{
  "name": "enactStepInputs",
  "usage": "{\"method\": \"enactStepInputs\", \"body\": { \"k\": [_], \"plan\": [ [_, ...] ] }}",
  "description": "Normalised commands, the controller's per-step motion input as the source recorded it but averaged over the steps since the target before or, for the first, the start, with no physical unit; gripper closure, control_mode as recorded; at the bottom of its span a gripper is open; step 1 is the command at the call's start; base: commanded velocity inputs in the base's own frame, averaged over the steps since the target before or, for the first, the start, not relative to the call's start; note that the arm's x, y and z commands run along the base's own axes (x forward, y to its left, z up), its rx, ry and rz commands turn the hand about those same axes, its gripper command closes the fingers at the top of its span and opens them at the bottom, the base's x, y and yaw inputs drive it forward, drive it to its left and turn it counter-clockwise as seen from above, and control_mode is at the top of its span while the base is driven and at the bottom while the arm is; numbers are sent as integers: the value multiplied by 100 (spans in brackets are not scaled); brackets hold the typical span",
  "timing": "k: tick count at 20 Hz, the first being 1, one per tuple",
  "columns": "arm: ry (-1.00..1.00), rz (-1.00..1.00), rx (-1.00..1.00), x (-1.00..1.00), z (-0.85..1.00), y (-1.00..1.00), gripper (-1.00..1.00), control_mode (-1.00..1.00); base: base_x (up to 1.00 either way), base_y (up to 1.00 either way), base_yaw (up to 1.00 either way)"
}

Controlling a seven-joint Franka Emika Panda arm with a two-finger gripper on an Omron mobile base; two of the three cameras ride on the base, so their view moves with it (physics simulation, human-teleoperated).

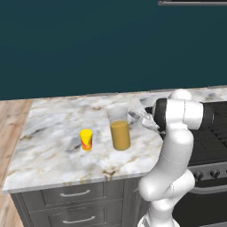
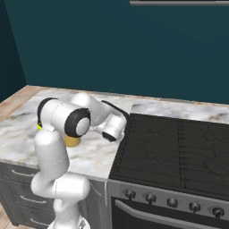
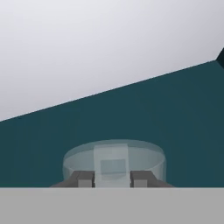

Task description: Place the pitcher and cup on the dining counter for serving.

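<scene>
**Gripping the pitcher by its handle on the dining counter**

Holding is how I read the gripper point(image 3: 113, 178): in the hand view its two dark tips sit either side of a clear glass tab at the pitcher point(image 1: 119, 130) rim, jaws narrowed onto it, so I take it as clamped on the pitcher's handle. From the left base view the hand reaches in tilted upward from the stove side to the top of the glass, which suits a side grasp that keeps the amber liquid upright.

The pitcher stands on the dining counter point(image 1: 53, 119), apparently resting on the marble. The cup point(image 1: 86, 139) stands upright just beside the pitcher, on the side away from the arm, apart from it and clear of the hand. Beyond the arm from the pitcher lies the black stove point(image 2: 179, 147).

Count: one pitcher, one cup, one gripper. Both vessels seem to be on the serving surface, so my judgement is that little remains but letting go
</scene>
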Motion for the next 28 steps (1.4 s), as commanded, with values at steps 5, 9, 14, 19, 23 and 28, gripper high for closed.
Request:
{"method": "enactStepInputs", "body": {
  "k": [5,9,14,19,23,28],
  "plan": [
    [-10,0,0,-1,-46,2,100,-100,0,0,0],
    [-9,0,0,0,-29,0,100,-100,0,0,0],
    [-6,1,0,0,-11,0,100,-100,0,0,0],
    [0,0,1,0,0,0,-100,-100,0,0,0],
    [0,0,0,-4,1,-6,-100,-100,0,0,0],
    [0,0,0,-28,9,-36,-100,-100,0,0,0]
  ]
}}
